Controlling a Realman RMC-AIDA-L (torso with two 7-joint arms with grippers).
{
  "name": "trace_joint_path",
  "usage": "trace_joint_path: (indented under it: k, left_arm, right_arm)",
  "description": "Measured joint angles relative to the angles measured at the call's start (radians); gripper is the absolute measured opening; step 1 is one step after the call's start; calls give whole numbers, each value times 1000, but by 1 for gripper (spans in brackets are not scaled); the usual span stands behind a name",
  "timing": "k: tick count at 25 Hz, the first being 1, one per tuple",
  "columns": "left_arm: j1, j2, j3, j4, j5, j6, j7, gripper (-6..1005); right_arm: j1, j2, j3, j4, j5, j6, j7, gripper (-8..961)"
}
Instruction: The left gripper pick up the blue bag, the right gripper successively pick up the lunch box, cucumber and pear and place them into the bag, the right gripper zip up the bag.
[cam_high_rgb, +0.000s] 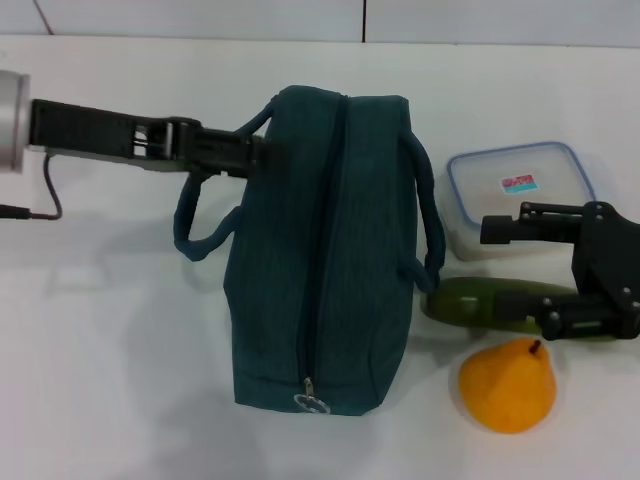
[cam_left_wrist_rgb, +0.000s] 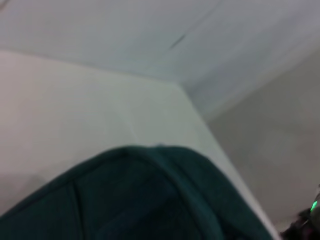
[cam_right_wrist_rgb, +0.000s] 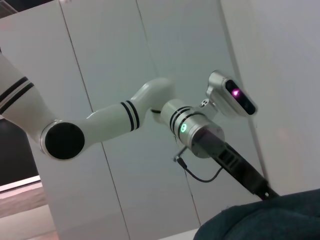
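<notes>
Left gripper (cam_high_rgb: 262, 152) clenched on blue bag (cam_high_rgb: 320, 260); right gripper (cam_high_rgb: 515, 272) released, straddling cucumber (cam_high_rgb: 490, 302)

The blue bag (cam_high_rgb: 330, 250) is matt woven cloth with a faint rib, and its zip ends in a shiny metal ring. My left gripper (cam_high_rgb: 225, 150) is matt black, probably plastic, on a brushed silver wrist. The lunch box (cam_high_rgb: 520, 195) is clear glossy plastic. The cucumber (cam_high_rgb: 490, 300) looks waxy, the pear (cam_high_rgb: 507, 385) smooth and dull. The desk (cam_high_rgb: 110, 350) is smooth matt white.

Zipped blue bag (cam_high_rgb: 320, 260) beside lunch box (cam_high_rgb: 520, 195)
</notes>
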Motion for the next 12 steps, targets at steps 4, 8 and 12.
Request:
trace_joint_path:
  k: [4, 8, 12]
  left_arm:
    - [-42, -5, 14, 2, 83, -1, -33, 798]
    - [-67, -8, 15, 1, 116, -2, -54, 786]
    - [-81, -4, 15, 4, 123, -3, -62, 774]
  right_arm:
    - [-11, 2, 1, -1, -2, 1, -4, 760]
    - [-22, 2, 1, -2, 3, 1, -8, 760]
    - [-33, 4, 1, -1, 4, 1, -17, 761]
